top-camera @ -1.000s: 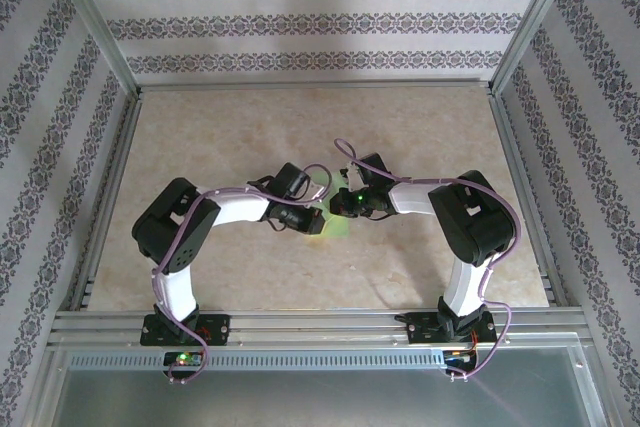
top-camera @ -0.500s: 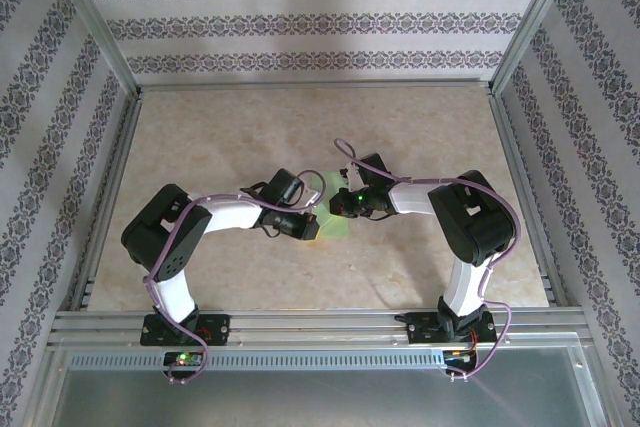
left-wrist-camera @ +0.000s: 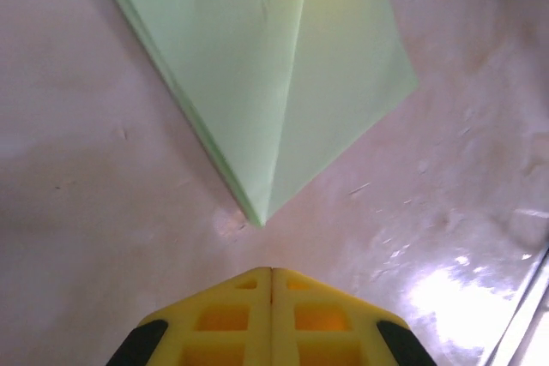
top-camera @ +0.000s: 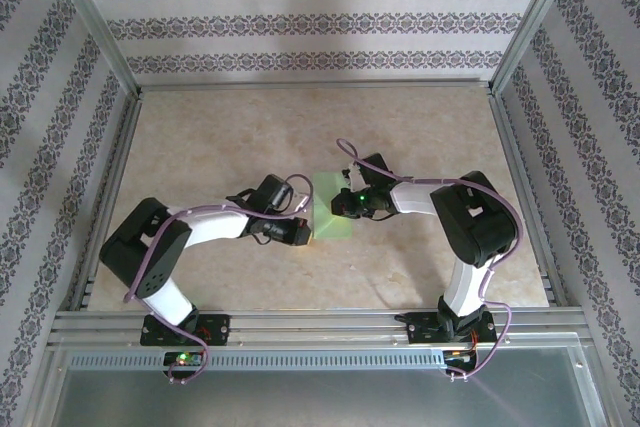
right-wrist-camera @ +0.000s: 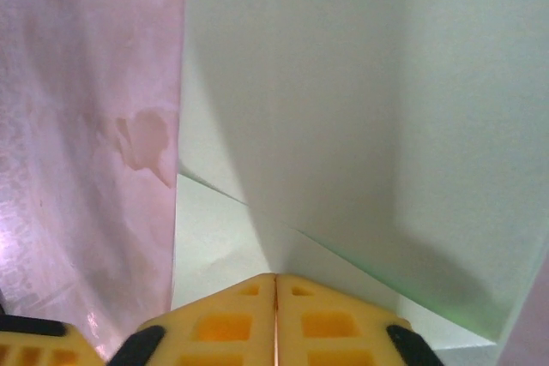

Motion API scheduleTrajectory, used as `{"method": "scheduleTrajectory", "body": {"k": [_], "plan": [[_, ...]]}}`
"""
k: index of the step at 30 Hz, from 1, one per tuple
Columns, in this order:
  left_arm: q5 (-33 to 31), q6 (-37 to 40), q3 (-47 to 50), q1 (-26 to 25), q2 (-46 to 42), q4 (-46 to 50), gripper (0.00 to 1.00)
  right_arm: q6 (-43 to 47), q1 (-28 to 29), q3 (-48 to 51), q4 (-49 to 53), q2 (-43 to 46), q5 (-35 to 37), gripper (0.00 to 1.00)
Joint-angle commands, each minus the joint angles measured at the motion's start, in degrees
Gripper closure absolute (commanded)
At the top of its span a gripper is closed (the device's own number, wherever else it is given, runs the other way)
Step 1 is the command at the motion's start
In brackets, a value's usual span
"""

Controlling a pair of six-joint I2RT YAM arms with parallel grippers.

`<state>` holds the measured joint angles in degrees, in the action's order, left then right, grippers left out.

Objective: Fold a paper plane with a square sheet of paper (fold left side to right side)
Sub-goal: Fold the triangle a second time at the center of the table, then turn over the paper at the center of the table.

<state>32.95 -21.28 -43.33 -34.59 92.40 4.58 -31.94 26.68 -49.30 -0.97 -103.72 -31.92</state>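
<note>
- The thin light green sheet of paper, folded in layers to a pointed corner, lies mid-table between both grippers.
- The left gripper has its yellow fingers pressed together and empty, just short of that point.
- The right gripper has its fingers together too, at the paper's right part. I cannot tell whether it nips a layer.
- A beige marbled tabletop lies beneath.

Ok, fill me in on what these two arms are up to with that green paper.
Two robot arms are folding a light green sheet of paper on the table. It is already partly folded, with a crease running to a pointed corner. The right gripper, fingers together, sits over the sheet and seems to press it down. The left gripper, also shut, sits just short of the pointed tip, holding nothing.
</note>
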Motion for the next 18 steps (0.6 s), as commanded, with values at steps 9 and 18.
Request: {"method": "scheduleTrajectory", "body": {"k": [9,18], "plan": [[2.66,-8.08,-0.16,5.91,-0.92,-12.54,0.65,1.89,-4.09,-2.26,10.20,13.28,3.82,0.46],[6.02,-8.87,-6.37,5.84,9.74,-16.10,0.60,1.81,-8.12,4.74,10.02,20.95,4.50,0.33]]}}
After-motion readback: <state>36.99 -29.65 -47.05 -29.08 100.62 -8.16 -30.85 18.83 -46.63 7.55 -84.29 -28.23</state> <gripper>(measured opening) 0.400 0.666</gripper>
